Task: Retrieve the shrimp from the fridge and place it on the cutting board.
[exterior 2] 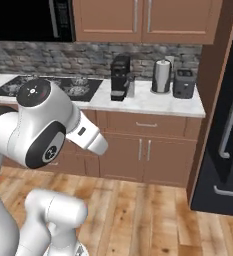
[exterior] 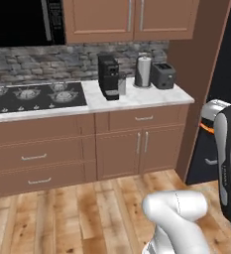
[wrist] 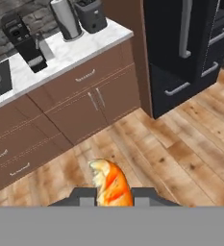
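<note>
The curled orange and whitish shrimp [wrist: 111,182] sits between my two fingertips in the hand view, with my gripper [wrist: 112,198] shut on it above the wooden floor. The black fridge [wrist: 185,43] stands at the upper right of that view, a door open and its grey handles facing out. The same fridge [exterior 2: 228,125] rises along the right edge of the right base view and shows as a dark strip [exterior: 228,59] in the left base view. The cutting board is out of view.
A marble counter [exterior: 137,96] over brown cabinets carries a black coffee machine [exterior: 108,77], a paper towel roll [exterior: 143,71] and a toaster [exterior: 162,75]. A black cooktop [exterior: 35,96] lies to the left. A tall brown panel [exterior: 201,74] separates counter and fridge.
</note>
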{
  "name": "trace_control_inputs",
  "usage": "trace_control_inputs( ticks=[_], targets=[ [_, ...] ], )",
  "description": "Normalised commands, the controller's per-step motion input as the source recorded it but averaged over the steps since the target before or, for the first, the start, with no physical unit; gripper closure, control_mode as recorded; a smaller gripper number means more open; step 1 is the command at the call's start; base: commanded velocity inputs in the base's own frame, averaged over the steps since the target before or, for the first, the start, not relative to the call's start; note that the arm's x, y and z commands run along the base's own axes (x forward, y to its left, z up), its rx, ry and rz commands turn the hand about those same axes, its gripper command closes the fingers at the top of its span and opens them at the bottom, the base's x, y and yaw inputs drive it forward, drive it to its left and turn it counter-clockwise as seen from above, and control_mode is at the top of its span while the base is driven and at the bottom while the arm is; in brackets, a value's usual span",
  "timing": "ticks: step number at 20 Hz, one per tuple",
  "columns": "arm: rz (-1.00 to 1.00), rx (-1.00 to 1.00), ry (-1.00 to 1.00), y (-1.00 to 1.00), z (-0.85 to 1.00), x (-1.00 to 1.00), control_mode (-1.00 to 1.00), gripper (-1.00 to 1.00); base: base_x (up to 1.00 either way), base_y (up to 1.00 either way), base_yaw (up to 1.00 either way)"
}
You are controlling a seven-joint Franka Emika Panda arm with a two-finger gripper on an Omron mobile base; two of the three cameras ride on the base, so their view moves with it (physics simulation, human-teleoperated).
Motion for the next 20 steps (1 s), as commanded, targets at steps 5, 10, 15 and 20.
trace_control_inputs(
  ticks=[5,10,15,20],
  targets=[
    [0.00,0.00,0.00,0.00,0.00,0.00,1.00,1.00,0.23,1.00,0.00],
    [0.00,0.00,0.00,0.00,0.00,0.00,1.00,1.00,0.53,1.00,0.00],
    [0.00,0.00,0.00,0.00,0.00,0.00,1.00,1.00,1.00,1.00,0.00],
    [0.00,0.00,0.00,0.00,0.00,0.00,1.00,1.00,1.00,1.00,0.00]
  ],
)
